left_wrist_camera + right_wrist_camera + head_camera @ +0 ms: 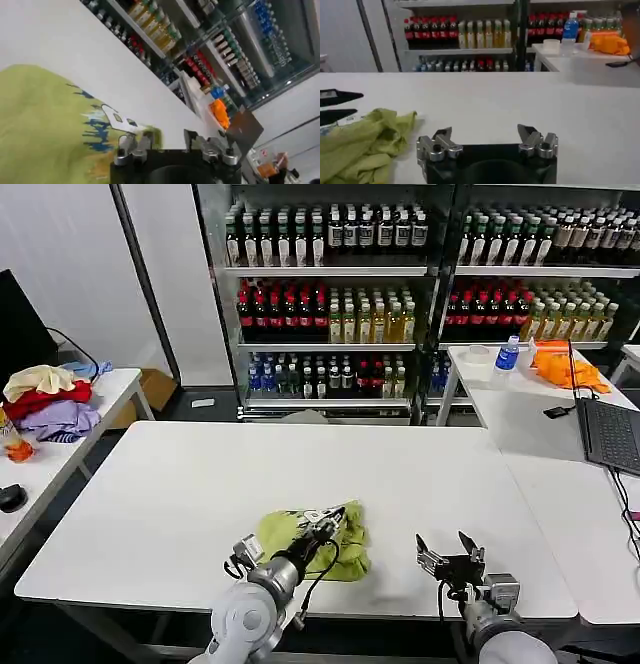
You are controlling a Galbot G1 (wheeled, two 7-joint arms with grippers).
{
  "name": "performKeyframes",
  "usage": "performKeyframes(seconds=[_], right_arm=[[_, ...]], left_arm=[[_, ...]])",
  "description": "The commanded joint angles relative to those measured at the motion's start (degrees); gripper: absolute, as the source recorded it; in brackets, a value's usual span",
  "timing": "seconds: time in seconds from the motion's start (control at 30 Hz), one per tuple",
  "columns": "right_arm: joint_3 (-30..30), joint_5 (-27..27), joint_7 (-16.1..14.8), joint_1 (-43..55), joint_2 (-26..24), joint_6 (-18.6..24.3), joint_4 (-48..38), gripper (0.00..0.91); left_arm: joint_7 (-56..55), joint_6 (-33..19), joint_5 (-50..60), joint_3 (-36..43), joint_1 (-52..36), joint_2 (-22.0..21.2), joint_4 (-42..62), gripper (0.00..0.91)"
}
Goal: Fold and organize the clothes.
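Note:
The clothes, one lime T-shirt (300,536), lie crumpled near the front edge of the white table (200,484). My left gripper (322,527) hovers over the shirt's right part, open. In the left wrist view the shirt (45,125) shows a blue print and a white label, and a fold of it lies below one finger of the left gripper (165,141). My right gripper (446,544) stands open a little right of the shirt, nothing between its fingers. In the right wrist view the right gripper (485,134) faces bare table, with the shirt (365,145) beside it.
A heap of cream, red and lavender garments (50,399) lies on the left side table. On the right table are an orange cloth (565,369), a water bottle (507,354) and a laptop (612,434). Shelves of bottles (330,284) stand behind.

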Motion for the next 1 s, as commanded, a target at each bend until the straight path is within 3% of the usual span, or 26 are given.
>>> performKeyframes(seconds=[0.03, 0.27, 0.4, 1.0], right_arm=[[0.14, 0.03, -0.02, 0.05, -0.04, 0.08, 0.03, 0.907], [0.02, 0.33, -0.03, 0.49, -0.23, 0.11, 0.31, 0.907], [-0.08, 0.32, -0.04, 0.62, -0.28, 0.10, 0.33, 0.907], [1.04, 0.27, 0.09, -1.03, -0.29, -0.02, 2.14, 0.907]], left_arm=[[-0.56, -0.20, 6.04, -3.93, 3.20, 2.96, -5.15, 0.907], [-1.30, 0.00, 10.32, -14.63, 8.80, 10.61, -4.18, 0.907], [-1.29, 1.37, 9.94, -17.24, 10.72, 12.13, -2.62, 0.907], [1.12, 4.04, 4.47, -12.33, 7.40, 5.66, 0.66, 0.907]])
